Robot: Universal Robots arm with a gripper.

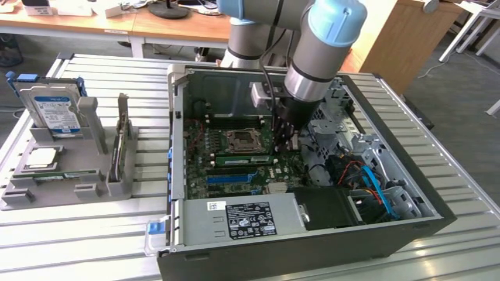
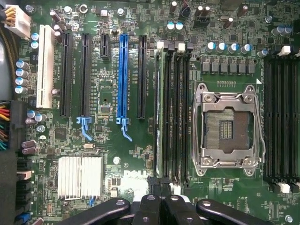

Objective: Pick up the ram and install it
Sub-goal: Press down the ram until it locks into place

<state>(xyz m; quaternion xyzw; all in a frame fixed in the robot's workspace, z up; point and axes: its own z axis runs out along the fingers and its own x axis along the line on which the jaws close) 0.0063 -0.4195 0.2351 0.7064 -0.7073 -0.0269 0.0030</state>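
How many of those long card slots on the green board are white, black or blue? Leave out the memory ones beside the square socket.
White slots: 1
Black slots: 4, one of them short
Blue slots: 1
Total: 6

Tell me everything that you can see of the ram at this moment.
The ram is a long, narrow green board, seen edge-on in the wrist view. It stands on its edge in a black memory slot on the motherboard, in the bank next to the processor socket, on the side farther from the socket. It looks straight and level along the slot. The shut hand is at one end of it; whether it touches cannot be told.
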